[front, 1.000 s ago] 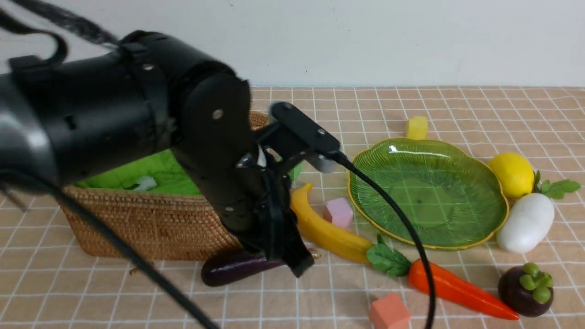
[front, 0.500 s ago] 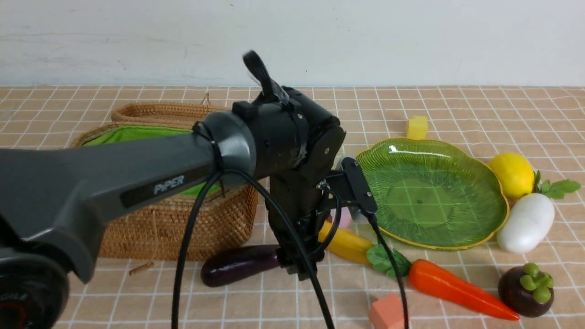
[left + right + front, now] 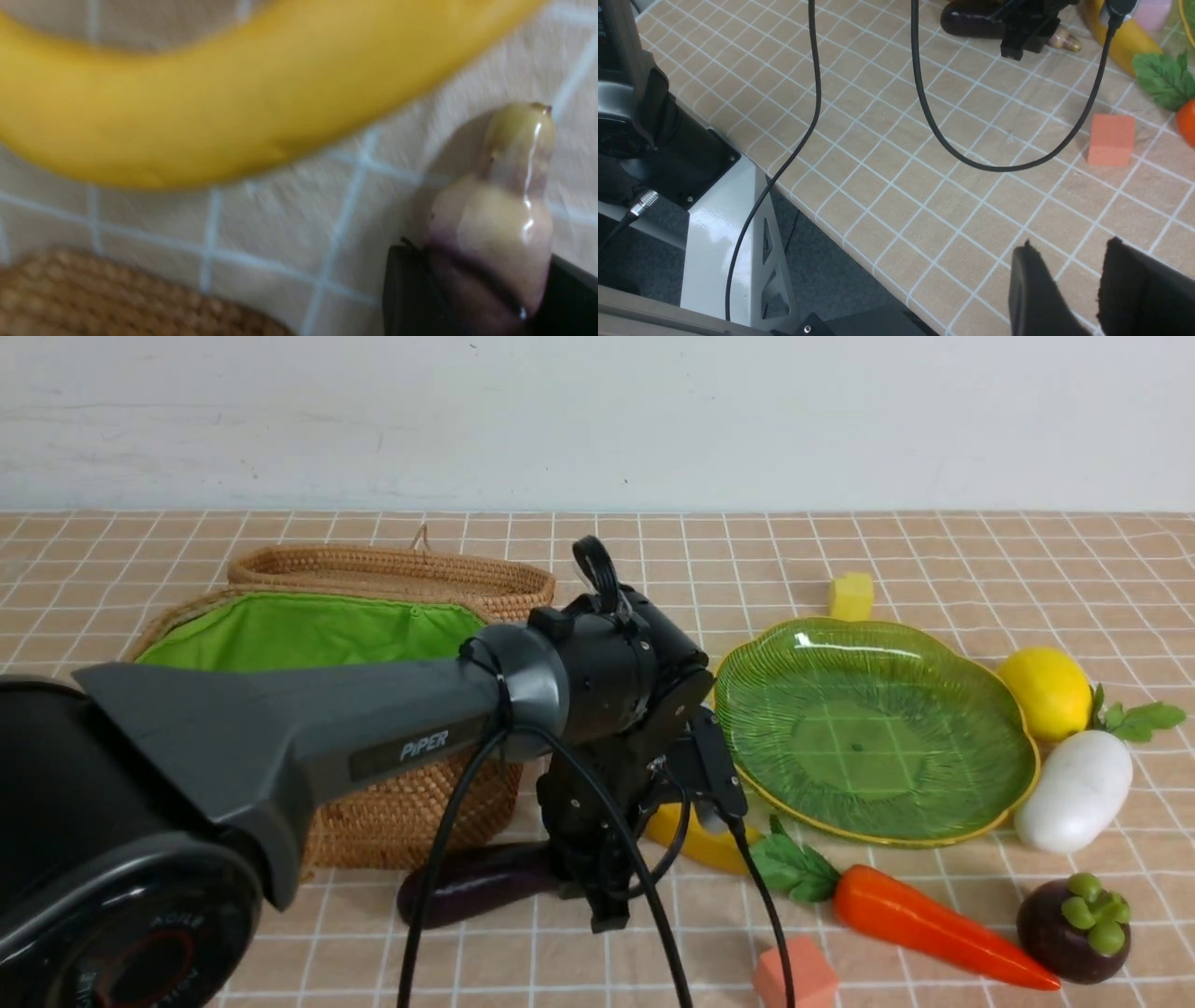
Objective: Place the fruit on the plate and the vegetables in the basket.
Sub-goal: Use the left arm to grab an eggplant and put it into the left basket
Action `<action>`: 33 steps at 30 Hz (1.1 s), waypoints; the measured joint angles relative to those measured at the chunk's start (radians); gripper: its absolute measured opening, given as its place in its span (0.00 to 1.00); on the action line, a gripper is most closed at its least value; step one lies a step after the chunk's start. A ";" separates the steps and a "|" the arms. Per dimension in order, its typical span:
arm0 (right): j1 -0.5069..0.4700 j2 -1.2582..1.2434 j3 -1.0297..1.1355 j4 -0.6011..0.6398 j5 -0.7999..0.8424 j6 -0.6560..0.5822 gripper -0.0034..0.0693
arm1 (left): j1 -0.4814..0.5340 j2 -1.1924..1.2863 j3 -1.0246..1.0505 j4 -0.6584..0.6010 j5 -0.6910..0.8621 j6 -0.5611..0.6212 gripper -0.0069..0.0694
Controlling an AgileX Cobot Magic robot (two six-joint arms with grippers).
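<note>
My left gripper (image 3: 597, 896) is down on the cloth in front of the basket (image 3: 411, 821), shut on the pale stem end of the dark purple eggplant (image 3: 467, 891). The left wrist view shows that stem (image 3: 504, 224) wedged between the black fingers (image 3: 406, 289), with the banana (image 3: 233, 102) just beyond. The banana (image 3: 695, 840) and the carrot (image 3: 924, 924) lie beside the green plate (image 3: 1027, 775). Lemon (image 3: 1046, 691), radish (image 3: 1074, 793) and mangosteen (image 3: 1074, 929) sit to its right. My right gripper (image 3: 1069, 252) hangs open over bare cloth near the table's front edge.
A shallow wicker lid (image 3: 392, 569) leans behind the basket. A yellow cube (image 3: 851, 595) lies behind the plate and an orange cube (image 3: 794, 980) in front of the carrot. The left arm's cables (image 3: 924, 116) dangle over the front of the table.
The left arm came from above the cloth in front of the basket down to the eggplant. Its jaws spread, then closed round the stem end, and the eggplant shifted slightly left. The right gripper kept still.
</note>
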 joint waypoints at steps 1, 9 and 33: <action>0.000 0.000 0.000 0.000 0.000 0.000 0.37 | -0.004 -0.006 -0.006 0.000 0.038 -0.003 0.45; 0.000 0.000 -0.001 -0.001 -0.041 0.000 0.37 | -0.085 -0.246 -0.031 -0.040 0.123 -0.005 0.45; 0.000 0.000 -0.001 -0.037 -0.390 -0.004 0.37 | 0.340 -0.398 -0.031 0.021 -0.108 0.154 0.94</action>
